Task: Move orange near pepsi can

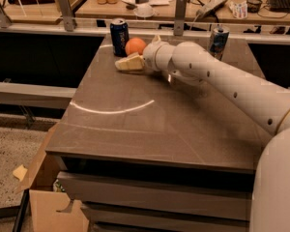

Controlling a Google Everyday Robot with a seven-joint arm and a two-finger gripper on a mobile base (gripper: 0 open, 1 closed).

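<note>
Here, the orange (135, 46) sits beside the pepsi can (119, 31) (claw (135, 56) alongside).

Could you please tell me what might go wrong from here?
The round orange fruit sits close beside the dark navy blue drink can, with the claw right next to it; a pull-back could knock the fruit into the can and tip it. Being round, the fruit might also roll off along the smooth brown tabletop.
</note>
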